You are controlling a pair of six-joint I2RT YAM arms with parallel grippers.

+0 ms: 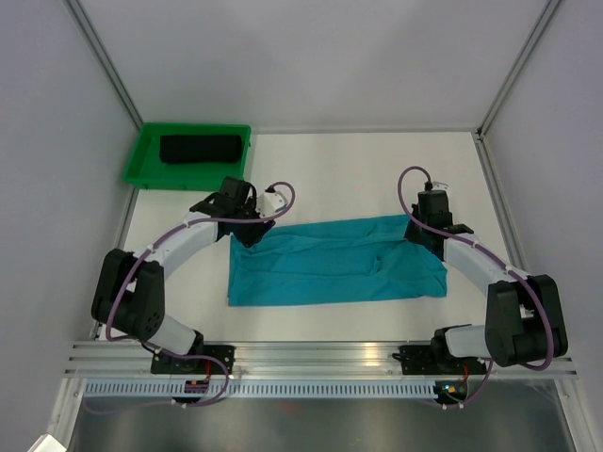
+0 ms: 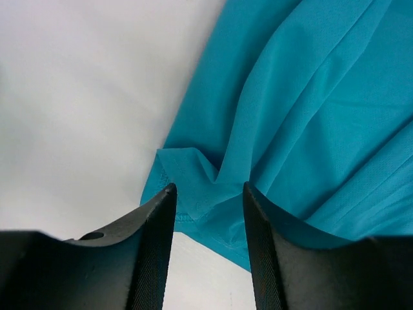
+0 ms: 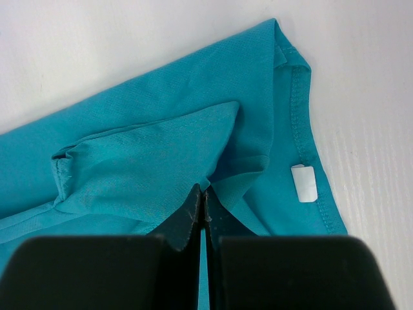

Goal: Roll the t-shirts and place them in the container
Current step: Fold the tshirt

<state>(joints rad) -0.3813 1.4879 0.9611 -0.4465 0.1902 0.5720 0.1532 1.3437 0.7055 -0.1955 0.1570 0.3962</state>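
Observation:
A teal-blue t-shirt (image 1: 334, 262) lies folded into a long strip across the middle of the white table. My left gripper (image 1: 252, 226) is at its far left corner. In the left wrist view the gripper (image 2: 208, 194) is open, its jaws either side of the hemmed corner of the shirt (image 2: 310, 110), gripping nothing. My right gripper (image 1: 421, 231) is at the shirt's far right end. In the right wrist view it (image 3: 203, 190) is shut on a raised fold of the shirt (image 3: 161, 161), next to the neckline and its small white label (image 3: 303, 183).
A green plastic tray (image 1: 141, 155) stands at the back left with a dark rolled bundle (image 1: 198, 149) in it. Grey enclosure walls stand left, right and behind. A metal rail (image 1: 320, 353) runs along the near edge.

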